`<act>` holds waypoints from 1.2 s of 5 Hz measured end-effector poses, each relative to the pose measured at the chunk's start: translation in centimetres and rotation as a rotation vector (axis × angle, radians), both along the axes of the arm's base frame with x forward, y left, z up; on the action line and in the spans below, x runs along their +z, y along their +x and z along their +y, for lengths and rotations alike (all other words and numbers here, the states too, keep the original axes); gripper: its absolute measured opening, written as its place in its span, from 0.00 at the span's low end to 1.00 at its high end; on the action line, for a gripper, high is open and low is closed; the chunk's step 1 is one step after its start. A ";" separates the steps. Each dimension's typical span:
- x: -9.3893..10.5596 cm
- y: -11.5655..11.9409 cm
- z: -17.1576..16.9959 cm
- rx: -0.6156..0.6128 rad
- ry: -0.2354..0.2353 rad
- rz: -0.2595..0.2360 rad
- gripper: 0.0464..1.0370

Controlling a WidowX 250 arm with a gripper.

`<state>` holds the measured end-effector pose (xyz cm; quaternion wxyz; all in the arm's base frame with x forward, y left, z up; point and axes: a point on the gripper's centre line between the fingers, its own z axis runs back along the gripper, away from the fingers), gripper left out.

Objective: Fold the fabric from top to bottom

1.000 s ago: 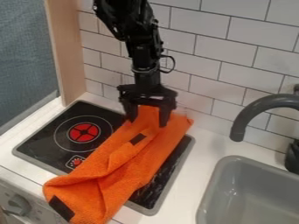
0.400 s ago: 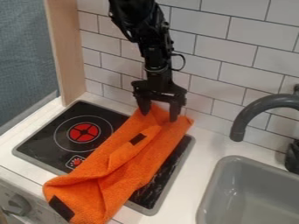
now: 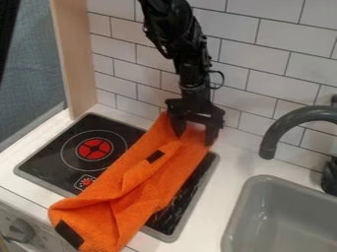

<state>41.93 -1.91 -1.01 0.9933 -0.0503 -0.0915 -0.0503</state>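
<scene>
Fabric [image 3: 148, 182], orange and already creased lengthwise, lies aslant over the stove top [image 3: 49, 160], from near the back edge of the counter [image 3: 230, 167] down across its front edge. The black arm [image 3: 184, 47] hangs in front of the tiled wall [image 3: 263, 93], and its jaws stand spread, one tip on either side of the fabric's far end near the right corner, pinching nothing.

This looks like the grasping step: the top end needs picking up before the fold can be made. The next move likely calls for closing on that end with all its layers caught, then lifting it and carrying it toward the front edge to lay it over the lower half. A shallow grip might take one layer or drag the whole cloth.

Two dark patches sit on the cloth, a small one [image 3: 155, 156] midway and a larger one [image 3: 69, 234] by the front edge. Neither bears legible writing.
</scene>
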 end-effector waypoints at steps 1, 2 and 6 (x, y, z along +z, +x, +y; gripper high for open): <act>-0.8 0.1 0.0 -0.006 0.013 -0.004 0.91; -0.8 0.4 -0.4 -0.017 0.019 -0.024 0.60; -1.3 -0.3 -0.4 0.034 -0.019 -0.010 0.00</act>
